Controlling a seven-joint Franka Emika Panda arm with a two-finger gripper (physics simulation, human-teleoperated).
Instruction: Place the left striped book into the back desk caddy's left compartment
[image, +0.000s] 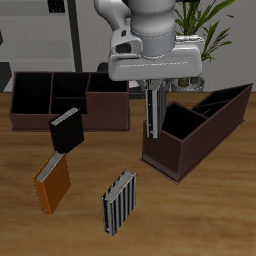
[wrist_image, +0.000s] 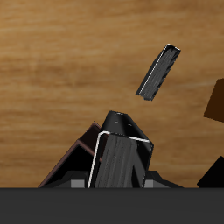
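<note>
Currently the gripper (image: 152, 133) hangs above the table, between the back caddy (image: 70, 118) and the slanted-divider caddy (image: 200, 128), just beside the latter's near corner. Its jaws are clamped on the left striped book (image: 152, 108), held upright and clear of the tabletop. The wrist view shows this book (wrist_image: 122, 162) close up, end-on, filling the gap between the fingers.

Left compartment (image: 30, 92): the narrow end cell of the back caddy, at the far end from the gripper, well apart from the held book.

Other items on the table:
- second striped book (image: 120, 202), nearer the front edge, also seen from the wrist (wrist_image: 159, 73)
- orange book (image: 50, 183), beside it
- black book (image: 65, 130), just in front of the back caddy
</note>
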